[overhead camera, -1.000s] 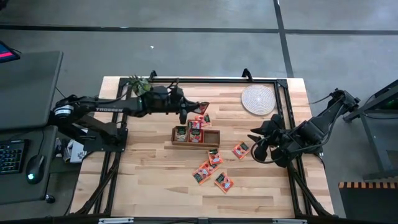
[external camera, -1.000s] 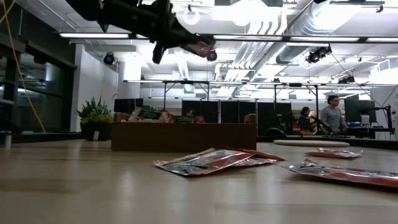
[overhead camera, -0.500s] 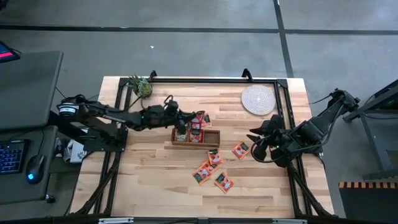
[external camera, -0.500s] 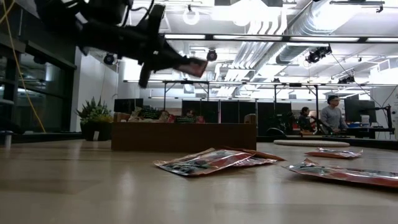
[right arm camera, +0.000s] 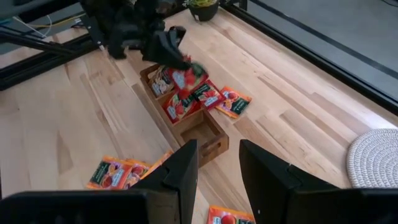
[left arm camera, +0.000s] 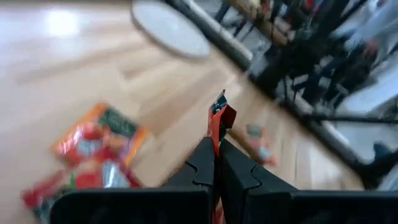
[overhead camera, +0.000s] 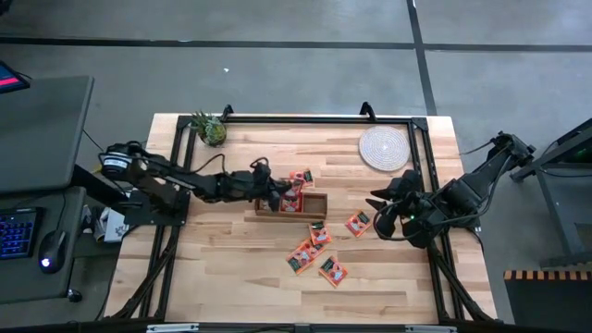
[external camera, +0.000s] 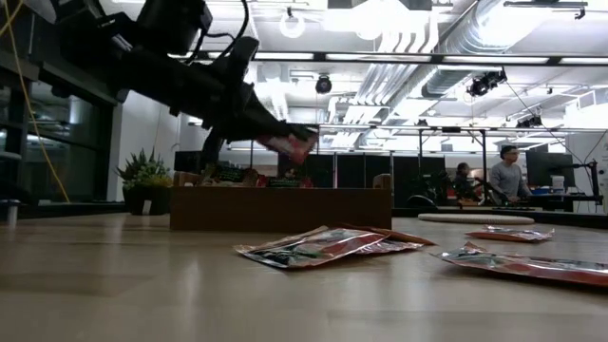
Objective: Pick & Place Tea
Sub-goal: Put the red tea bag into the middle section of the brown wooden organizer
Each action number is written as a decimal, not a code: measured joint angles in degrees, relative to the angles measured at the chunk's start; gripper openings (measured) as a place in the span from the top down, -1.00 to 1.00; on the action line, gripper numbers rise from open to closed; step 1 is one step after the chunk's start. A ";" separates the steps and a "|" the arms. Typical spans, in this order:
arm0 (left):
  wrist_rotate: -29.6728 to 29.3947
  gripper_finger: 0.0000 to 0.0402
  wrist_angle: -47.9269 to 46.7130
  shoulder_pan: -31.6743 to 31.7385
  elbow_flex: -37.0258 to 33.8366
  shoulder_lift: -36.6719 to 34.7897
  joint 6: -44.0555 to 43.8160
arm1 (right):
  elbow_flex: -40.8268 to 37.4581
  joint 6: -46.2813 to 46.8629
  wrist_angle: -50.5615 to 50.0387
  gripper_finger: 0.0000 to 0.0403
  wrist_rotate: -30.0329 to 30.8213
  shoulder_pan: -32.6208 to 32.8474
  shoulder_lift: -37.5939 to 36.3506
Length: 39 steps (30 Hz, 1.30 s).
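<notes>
Our left gripper [external camera: 285, 142] is pinched tight on one tea sachet [external camera: 290, 145] by its edge, above the wooden box [overhead camera: 314, 205]. It could slip and miss. Our right gripper [overhead camera: 382, 215] waits half open, holding nothing.

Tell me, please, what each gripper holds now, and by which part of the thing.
The left gripper pinches one tea sachet by its lower edge, above the wooden box. The right gripper is open and holds nothing.

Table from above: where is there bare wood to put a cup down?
Bare wood lies along the near edge below the loose sachets, and left of the wooden box. It is crowded around the box, where the left gripper holds a sachet.
</notes>
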 joint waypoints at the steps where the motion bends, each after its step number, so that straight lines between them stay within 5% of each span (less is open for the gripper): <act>1: 0.07 1.00 0.89 -0.09 -0.05 0.74 0.01 | 0.00 0.02 0.04 0.43 0.00 0.00 0.00; 39: 2.73 1.00 -0.83 -1.83 0.15 5.70 -1.95 | 0.00 -0.44 0.70 0.43 0.30 0.00 0.02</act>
